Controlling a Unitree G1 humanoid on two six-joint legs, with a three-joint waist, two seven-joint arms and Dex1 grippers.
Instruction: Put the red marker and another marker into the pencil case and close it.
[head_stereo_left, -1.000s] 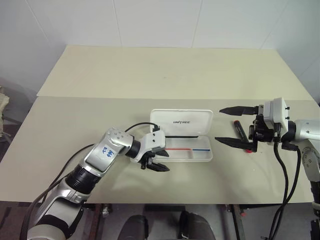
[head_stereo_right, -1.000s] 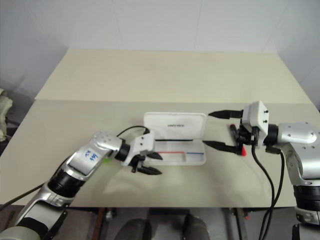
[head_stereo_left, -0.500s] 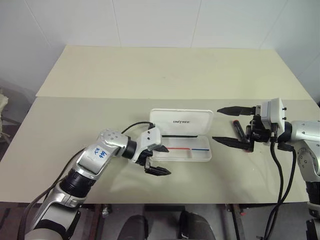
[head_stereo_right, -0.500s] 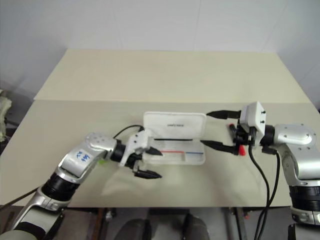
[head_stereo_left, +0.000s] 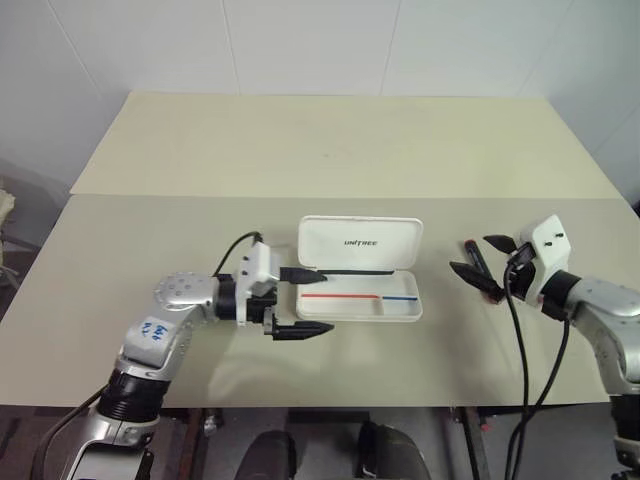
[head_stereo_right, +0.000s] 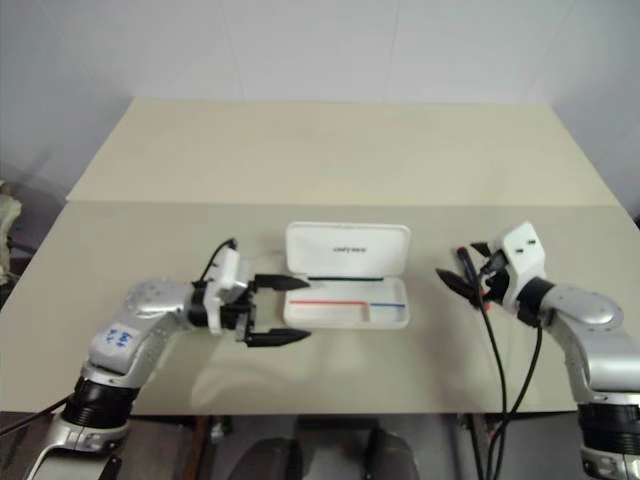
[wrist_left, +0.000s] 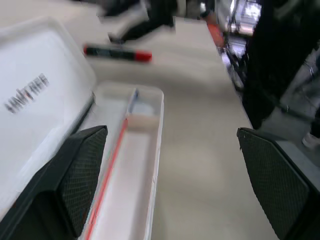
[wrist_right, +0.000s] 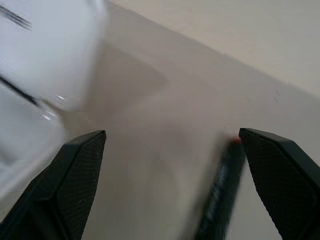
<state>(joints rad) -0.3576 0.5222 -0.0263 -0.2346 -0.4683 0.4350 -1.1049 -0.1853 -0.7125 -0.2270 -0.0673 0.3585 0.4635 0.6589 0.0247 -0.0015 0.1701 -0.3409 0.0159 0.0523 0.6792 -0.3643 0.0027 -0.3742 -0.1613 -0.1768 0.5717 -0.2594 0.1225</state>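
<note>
The right end effector has dropped from above toward the red marker, which lies on the bench just right of the open pencil case; I judge a grasp is next. Its fingers are spread wide, straddling the marker, probably not yet touching it. The left end effector has swung level at the case's left end, fingers spread, holding nothing. The case tray looks empty, though blur hampers checking.

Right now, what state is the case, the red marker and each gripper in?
pencil case: open, lid up, tray without markers
red marker: lying on the table right of the case, not gripped
left gripper: open, empty
right gripper: open, around the marker
</note>
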